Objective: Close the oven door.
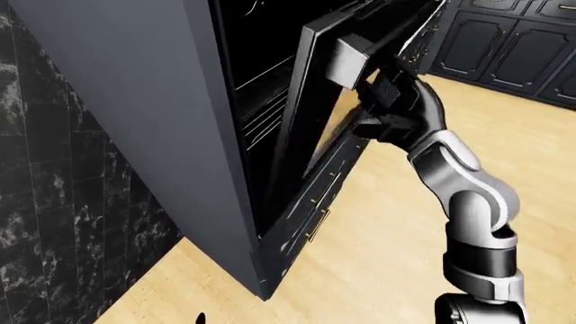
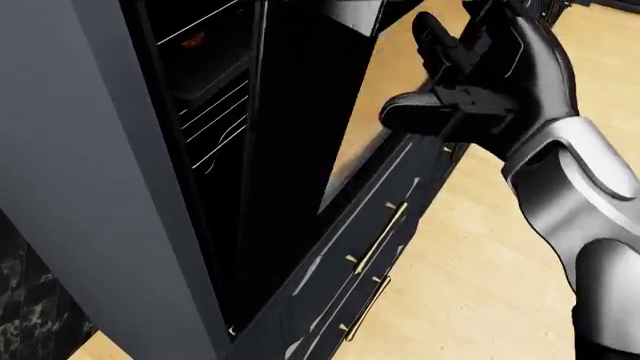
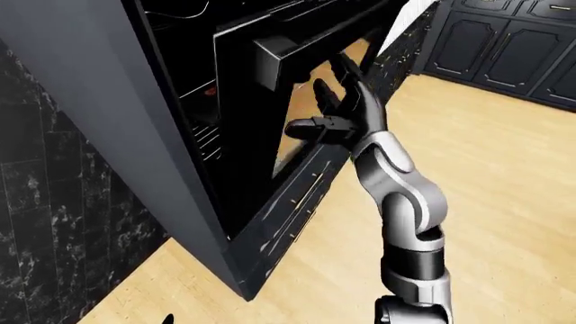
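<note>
We find no readable text, label, brand, number or sign in any view. Oven door [image 1: 310, 101], dark cabinet fronts [image 1: 504, 40] at 1 o'clock in left-eye view, marbled wall tiles [image 1: 45, 182] at 9 o'clock: all blank. Small red mark [image 3: 210, 91] inside oven cavity, at 10 o'clock in right-eye view: too small, we cannot tell if it is lettering.
</note>
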Controlling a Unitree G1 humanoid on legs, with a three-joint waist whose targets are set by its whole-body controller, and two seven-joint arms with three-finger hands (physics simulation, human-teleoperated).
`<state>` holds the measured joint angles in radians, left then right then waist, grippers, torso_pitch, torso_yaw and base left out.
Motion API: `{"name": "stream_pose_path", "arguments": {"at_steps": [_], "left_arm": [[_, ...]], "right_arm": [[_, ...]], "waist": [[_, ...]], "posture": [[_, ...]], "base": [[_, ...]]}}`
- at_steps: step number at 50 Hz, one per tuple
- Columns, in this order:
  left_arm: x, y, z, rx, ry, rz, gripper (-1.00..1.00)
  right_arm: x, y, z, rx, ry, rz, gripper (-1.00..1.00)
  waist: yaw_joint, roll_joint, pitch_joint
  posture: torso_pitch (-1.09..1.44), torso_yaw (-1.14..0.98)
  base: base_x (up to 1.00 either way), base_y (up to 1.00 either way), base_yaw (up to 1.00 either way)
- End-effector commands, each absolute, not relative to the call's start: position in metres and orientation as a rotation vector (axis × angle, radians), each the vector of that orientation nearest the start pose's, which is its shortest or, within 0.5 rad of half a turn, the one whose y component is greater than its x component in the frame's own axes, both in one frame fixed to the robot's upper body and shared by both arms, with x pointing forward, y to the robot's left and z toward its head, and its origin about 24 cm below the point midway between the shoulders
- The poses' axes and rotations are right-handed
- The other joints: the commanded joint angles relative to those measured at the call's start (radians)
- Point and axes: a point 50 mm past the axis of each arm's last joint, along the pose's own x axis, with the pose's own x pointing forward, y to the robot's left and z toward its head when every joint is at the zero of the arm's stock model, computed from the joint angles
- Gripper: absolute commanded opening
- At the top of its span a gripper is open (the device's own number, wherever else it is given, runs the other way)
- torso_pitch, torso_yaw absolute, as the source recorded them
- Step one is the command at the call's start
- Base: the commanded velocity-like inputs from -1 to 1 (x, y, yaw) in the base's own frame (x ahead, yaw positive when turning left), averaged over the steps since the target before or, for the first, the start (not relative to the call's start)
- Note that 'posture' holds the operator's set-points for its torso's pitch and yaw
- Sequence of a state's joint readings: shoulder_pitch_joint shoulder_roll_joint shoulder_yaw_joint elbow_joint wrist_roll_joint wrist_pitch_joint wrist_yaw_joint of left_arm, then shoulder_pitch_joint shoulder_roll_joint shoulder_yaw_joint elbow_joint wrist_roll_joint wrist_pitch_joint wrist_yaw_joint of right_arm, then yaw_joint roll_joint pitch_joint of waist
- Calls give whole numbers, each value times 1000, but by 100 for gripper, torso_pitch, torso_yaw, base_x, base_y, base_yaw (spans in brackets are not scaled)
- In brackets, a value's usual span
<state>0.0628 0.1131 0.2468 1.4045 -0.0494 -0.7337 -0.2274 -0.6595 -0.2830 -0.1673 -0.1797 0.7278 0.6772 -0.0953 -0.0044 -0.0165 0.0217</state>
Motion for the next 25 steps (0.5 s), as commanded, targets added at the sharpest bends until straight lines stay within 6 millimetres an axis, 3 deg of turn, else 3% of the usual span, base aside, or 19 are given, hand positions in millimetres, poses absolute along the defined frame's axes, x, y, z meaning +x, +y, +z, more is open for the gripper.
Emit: {"name": "stream_pose_path", "arguments": {"at_steps": [1,10,25], "left_arm": [[85,214,-142,-63,665,121,100],[86,214,-142,-65,665,121,100],[86,215,-142,-67,663,124,100]], "right_arm": [[327,-143,247,297,-209,343,100],[349,-108,259,232,-185,423,100],[360,-60,261,94,-132,556,100]], "waist": [[4,2,-16],[2,15,-16],[-3,29,-14]], "posture": [[0,0],[0,0],[0,0]], "base": [[0,0,0],[0,0,0],[0,0,0]]}}
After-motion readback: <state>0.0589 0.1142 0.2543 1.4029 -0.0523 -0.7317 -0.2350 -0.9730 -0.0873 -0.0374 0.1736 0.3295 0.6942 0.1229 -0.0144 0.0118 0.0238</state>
